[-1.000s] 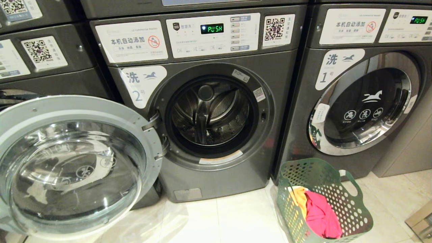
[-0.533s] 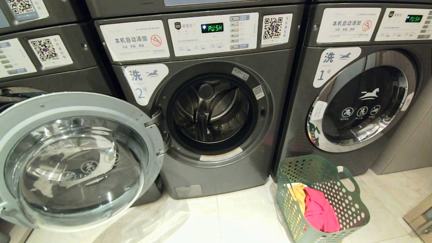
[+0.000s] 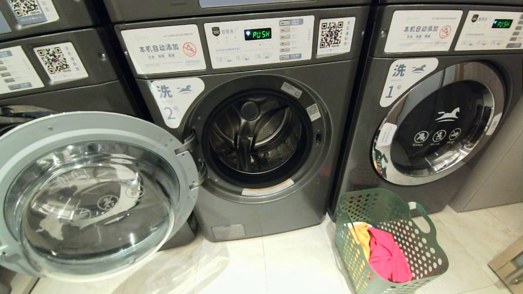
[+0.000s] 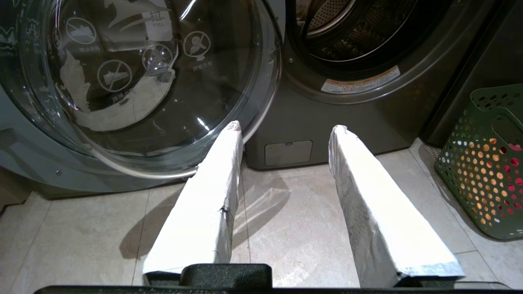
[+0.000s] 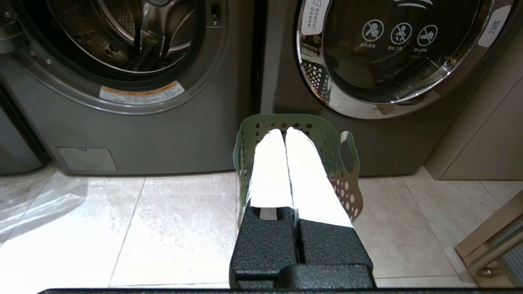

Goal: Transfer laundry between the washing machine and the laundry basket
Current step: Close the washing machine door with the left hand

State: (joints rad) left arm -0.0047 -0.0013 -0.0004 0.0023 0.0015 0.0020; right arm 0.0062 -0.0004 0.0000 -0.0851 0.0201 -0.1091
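The grey washing machine marked 2 (image 3: pixel 253 212) stands in front of me, its round glass door (image 3: pixel 90 196) swung wide open to the left and its steel drum (image 3: pixel 255 136) showing no laundry. A green perforated laundry basket (image 3: pixel 425 253) sits on the floor to the machine's right, holding a pink garment (image 3: pixel 388 257) and a yellow one (image 3: pixel 361 237). My left gripper (image 4: pixel 286 127) hangs open and empty over the floor tiles below the open door. My right gripper (image 5: pixel 284 130) is shut with nothing in it, pointing at the basket (image 5: pixel 331 143). Neither arm shows in the head view.
Machine 1 (image 3: pixel 437 126) at the right has its door shut. Another machine (image 3: pixel 53 69) stands at the left behind the open door. A cabinet side (image 3: pixel 490 175) and a metal edge (image 3: pixel 508 261) sit at the far right. Pale floor tiles (image 3: pixel 286 265) lie before the machines.
The whole head view has shifted slightly, so the camera moved a little. The door, the basket and the laundry have kept their places.
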